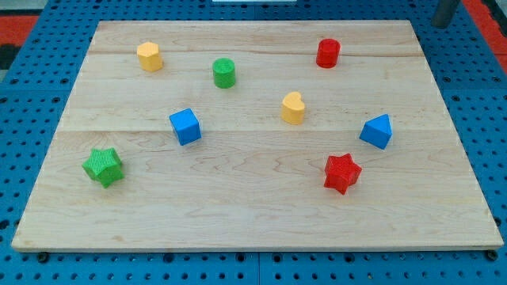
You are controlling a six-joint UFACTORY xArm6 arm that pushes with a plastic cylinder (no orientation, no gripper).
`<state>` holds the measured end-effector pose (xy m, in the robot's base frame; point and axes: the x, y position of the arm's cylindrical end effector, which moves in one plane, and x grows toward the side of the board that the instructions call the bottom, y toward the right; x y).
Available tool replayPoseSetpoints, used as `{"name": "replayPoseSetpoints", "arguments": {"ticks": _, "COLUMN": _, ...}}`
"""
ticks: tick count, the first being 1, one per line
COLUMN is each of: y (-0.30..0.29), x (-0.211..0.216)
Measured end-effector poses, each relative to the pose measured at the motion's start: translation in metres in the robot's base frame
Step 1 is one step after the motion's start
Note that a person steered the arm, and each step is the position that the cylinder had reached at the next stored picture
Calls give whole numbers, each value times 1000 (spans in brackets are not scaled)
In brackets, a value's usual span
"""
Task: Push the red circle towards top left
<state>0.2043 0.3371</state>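
The red circle [328, 53] is a short red cylinder standing near the top of the wooden board [253, 214], right of centre. My tip [440, 24] shows at the view's top right corner, just off the board's top right edge. It is well to the right of the red circle and slightly above it, touching no block. Only the dark lower end of the rod is in view.
A yellow hexagon-like block [149, 56] sits at the top left, with a green cylinder [224, 73] to its right. A yellow block [292, 108], blue cube [185, 127], blue block [376, 131], red star [341, 172] and green star [103, 166] lie lower down. Blue pegboard surrounds the board.
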Motion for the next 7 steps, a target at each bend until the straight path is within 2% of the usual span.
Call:
{"name": "replayPoseSetpoints", "arguments": {"ticks": 1, "y": -13, "x": 0}}
{"name": "replayPoseSetpoints", "arguments": {"ticks": 2, "y": -85, "x": 0}}
{"name": "replayPoseSetpoints", "arguments": {"ticks": 3, "y": -106, "x": 0}}
{"name": "replayPoseSetpoints", "arguments": {"ticks": 4, "y": -106, "x": 0}}
{"name": "replayPoseSetpoints", "arguments": {"ticks": 5, "y": -80, "x": 7}}
{"name": "replayPoseSetpoints", "arguments": {"ticks": 6, "y": -47, "x": 43}}
{"name": "replayPoseSetpoints", "arguments": {"ticks": 7, "y": -38, "x": 98}}
